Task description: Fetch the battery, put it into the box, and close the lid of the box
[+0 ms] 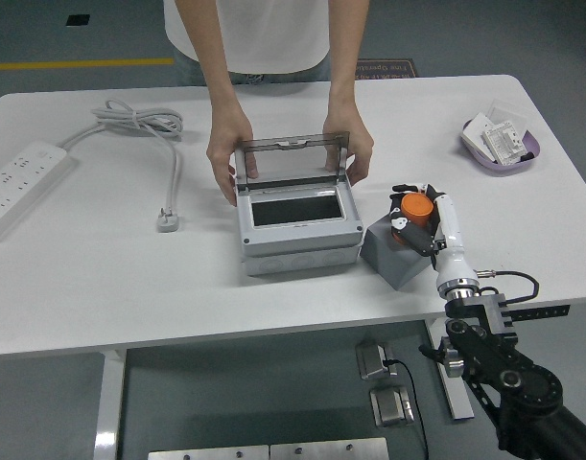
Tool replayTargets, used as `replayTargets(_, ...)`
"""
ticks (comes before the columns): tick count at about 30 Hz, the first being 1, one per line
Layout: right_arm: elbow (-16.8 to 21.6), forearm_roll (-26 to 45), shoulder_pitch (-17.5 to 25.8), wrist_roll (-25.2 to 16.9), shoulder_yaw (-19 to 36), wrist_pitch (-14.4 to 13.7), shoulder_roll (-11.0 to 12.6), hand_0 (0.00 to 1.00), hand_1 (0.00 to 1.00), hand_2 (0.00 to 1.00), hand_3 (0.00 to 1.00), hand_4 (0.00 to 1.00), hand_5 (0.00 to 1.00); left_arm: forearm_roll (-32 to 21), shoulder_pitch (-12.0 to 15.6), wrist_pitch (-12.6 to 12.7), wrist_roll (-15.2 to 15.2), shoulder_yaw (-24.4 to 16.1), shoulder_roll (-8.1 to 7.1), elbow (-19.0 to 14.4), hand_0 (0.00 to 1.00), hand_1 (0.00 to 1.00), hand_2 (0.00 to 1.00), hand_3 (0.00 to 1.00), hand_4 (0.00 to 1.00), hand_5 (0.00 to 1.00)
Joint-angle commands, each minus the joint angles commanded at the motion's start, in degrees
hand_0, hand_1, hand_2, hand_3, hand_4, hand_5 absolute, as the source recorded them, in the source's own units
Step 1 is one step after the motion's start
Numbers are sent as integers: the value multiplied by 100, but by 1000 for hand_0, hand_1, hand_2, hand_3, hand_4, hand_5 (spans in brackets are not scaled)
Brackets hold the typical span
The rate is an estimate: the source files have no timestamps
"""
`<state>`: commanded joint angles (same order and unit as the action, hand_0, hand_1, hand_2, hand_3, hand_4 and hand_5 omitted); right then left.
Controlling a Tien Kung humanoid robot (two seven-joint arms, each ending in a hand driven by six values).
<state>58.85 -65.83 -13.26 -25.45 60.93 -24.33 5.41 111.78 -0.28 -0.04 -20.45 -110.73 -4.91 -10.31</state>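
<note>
The right hand (416,213), white-shelled with black fingers, is curling around the orange battery (414,206), which is sitting at the top of a grey holder block (388,253) on the table (101,278). The battery is a short cylinder; its long axis is standing roughly upright, tilted slightly, with one round end facing up. The holder is lying just right of the grey box (297,225), a narrow strip of bare table separating them. The box's tinted lid (291,158) is standing raised at the far edge, leaving the dark opening facing upward. A person at the far side is holding the box with both hands, one hand (229,153) at the left of the lid and the other (355,149) at its right. Open table is lying to the near left of the box and to the right of the holder. Far left, a white power strip (19,182) and its cable (149,129) are resting; far right, a purple tray (503,144) of small parts.
</note>
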Motion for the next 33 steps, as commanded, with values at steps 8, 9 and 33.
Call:
replayTargets(8,45,-15,-24,4,6,-5,13,710,557,450,256,121,2,-6,3,-3,2,23,-3,0,663,672,666,721,812,215)
replayTargets(9,55,-21,-29,9,6,-6,16,710,557,450,256,121,2,-7,4,-4,1,31,-3,0,663,672,666,721,812,215)
replayTargets(33,741,-1107,-241,630,78,-265,121,676,509,452,253,101,2,33,31,-10,-46,51,10,0,659,673,666,724,809,220)
